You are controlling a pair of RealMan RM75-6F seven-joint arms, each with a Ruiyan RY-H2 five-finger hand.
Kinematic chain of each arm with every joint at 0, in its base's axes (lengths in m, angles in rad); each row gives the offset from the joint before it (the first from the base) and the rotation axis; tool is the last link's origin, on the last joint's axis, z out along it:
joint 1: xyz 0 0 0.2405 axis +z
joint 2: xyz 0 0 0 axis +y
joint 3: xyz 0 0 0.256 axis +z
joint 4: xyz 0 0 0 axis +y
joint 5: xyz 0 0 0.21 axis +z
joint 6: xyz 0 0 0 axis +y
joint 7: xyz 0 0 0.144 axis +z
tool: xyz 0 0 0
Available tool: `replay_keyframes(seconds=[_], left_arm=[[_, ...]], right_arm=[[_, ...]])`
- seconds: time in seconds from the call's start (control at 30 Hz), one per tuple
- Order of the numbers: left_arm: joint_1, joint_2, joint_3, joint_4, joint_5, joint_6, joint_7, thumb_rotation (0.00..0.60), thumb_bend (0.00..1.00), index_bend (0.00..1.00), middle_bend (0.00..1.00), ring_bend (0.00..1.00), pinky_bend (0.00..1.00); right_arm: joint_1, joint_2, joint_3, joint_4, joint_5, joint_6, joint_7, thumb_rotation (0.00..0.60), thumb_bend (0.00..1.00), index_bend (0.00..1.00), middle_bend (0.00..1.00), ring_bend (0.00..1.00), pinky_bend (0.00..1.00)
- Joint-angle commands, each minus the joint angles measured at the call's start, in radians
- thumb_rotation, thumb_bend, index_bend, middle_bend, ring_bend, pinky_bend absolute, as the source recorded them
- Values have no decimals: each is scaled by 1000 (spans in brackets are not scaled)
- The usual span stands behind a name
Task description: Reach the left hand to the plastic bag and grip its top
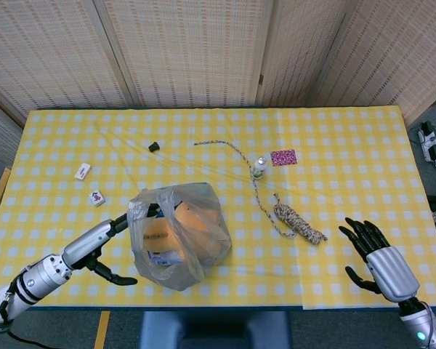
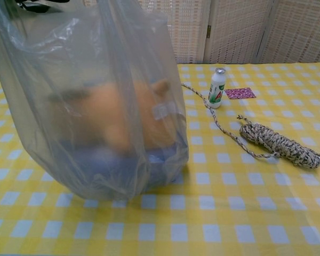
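Worktop (image 1: 334, 131) in yellow check. Plastic bag (image 1: 180, 234) sits just right of left robot hand (image 1: 105, 243), whose fingers are spread, reaching its top edge, holding nothing. Right robot hand (image 1: 370, 251) open, empty, well apart. Rope coil (image 1: 298, 222) between.

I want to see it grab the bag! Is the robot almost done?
Almost. Done: the left hand has reached the bag, its fingertips at the bag's upper left edge. In hand: nothing is gripped yet; the fingers look spread apart. Left: closing them on the bag's top. The right hand rests open, far from the bag.
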Motion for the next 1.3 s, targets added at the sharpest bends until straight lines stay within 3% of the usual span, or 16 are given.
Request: replay_keyframes(seconds=[0.03, 0.67, 1.07, 1.3], left_arm=[[-9, 2, -5, -13, -4, -6, 8, 600, 89, 0, 0, 0, 55], [-92, -17, -34, -49, -25, -76, 3, 600, 89, 0, 0, 0, 56], [-181, -11, -41, -71, -22, -157, -62, 600, 90, 0, 0, 0, 76], [-248, 13, -41, -86, -34, -216, -189, 600, 91, 0, 0, 0, 83]], right_arm=[[1, 1, 0, 1, 1, -1, 3, 600, 404, 0, 0, 0, 0], [5, 8, -5, 4, 3, 0, 24, 600, 404, 0, 0, 0, 0], [2, 10, -4, 4, 6, 8, 28, 600, 404, 0, 0, 0, 0], [2, 11, -3, 6, 8, 9, 34, 600, 404, 0, 0, 0, 0]])
